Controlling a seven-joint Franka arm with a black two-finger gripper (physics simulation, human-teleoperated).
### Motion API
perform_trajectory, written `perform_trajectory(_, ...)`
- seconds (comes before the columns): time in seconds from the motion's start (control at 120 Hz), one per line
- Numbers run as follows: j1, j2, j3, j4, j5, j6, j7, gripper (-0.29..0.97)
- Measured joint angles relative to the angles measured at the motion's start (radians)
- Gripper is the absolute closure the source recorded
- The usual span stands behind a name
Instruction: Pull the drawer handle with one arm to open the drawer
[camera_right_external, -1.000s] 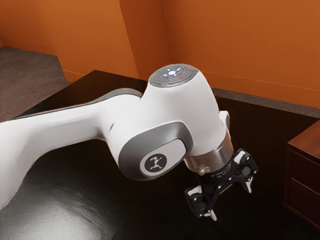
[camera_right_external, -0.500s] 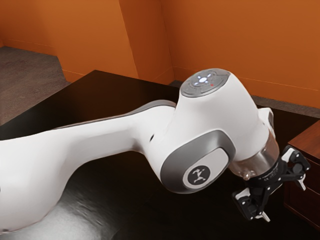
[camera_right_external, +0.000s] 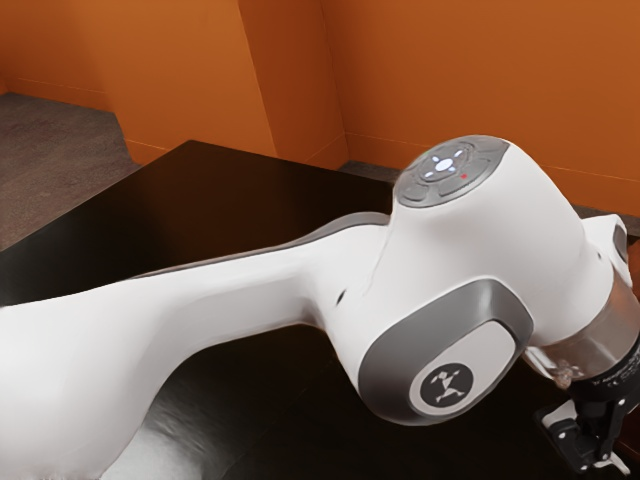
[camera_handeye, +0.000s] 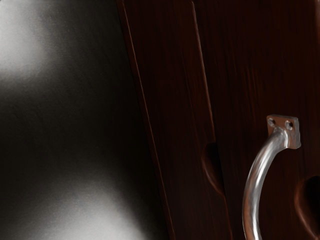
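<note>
Black gripper low at the exterior view's right edge, cut off there; open or closed, impossible to tell. Close before the hand, curved metal drawer handle bolted to dark wooden drawer front, beside glossy black table.

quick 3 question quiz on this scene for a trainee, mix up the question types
1. True or false: the handle on the drawer front is a round wooden knob.
2. The walls behind the table are: A blue, B orange, C white.
3. Fill in: the handle's end meets the wood at a small plate with ___ holes.
Key: 1 false, it is a curved metal bar; 2 B; 3 two.
</note>
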Motion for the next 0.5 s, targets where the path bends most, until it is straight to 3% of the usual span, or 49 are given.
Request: perform_trajectory(0.5, 0.035, 0.077, -0.005, 0.038, -0.002, 0.03, -0.008, 0.0)
